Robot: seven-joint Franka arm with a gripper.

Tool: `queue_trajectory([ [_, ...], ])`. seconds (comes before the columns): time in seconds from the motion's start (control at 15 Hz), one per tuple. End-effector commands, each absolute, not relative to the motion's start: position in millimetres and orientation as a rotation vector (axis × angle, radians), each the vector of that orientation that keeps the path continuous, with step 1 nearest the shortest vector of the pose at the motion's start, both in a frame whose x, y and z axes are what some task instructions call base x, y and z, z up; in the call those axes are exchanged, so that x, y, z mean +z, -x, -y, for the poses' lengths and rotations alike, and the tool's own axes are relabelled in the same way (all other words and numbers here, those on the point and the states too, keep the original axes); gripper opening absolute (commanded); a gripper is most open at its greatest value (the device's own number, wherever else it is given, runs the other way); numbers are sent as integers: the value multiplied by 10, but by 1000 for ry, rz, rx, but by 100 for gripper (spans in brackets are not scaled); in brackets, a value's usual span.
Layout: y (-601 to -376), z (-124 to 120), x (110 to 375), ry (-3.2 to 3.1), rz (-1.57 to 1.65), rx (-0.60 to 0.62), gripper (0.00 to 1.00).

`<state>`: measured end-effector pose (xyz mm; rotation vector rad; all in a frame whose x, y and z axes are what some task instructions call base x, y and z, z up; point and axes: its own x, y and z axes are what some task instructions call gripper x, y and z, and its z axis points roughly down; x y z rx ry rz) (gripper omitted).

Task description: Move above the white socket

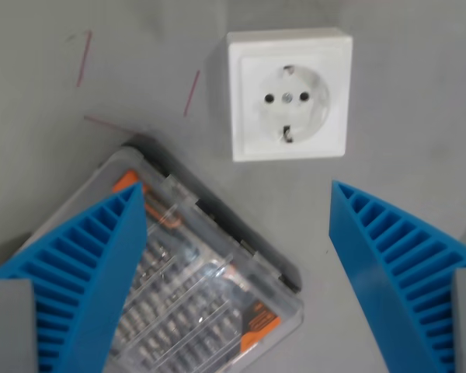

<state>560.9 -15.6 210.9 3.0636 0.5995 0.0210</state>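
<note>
The white socket [289, 94] is a square wall outlet with a round recess and two pin holes. It lies flat on the grey surface in the upper middle of the wrist view. My gripper [237, 190] is open and empty, with its two blue ribbed fingers [101, 256] spread wide at the lower left and lower right. The socket lies beyond the fingertips, slightly toward the wrist view's right of the gap's middle. Nothing is between the fingers at tip height.
A clear plastic case of screwdriver bits [194, 280] with orange accents lies under the left finger, reaching into the gap. Thin red marks [191, 93] are drawn on the grey surface left of the socket.
</note>
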Motion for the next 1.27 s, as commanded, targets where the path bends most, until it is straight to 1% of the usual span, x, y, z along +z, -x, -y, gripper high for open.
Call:
queue_trajectory([
  [0.07, -5738, 234, 2042, -3041, -663, 22, 100],
  [0.67, -5956, 331, 1831, -3049, -666, 12, 100],
  [1.27, -6013, 371, 1770, -3054, -668, 20, 100],
])
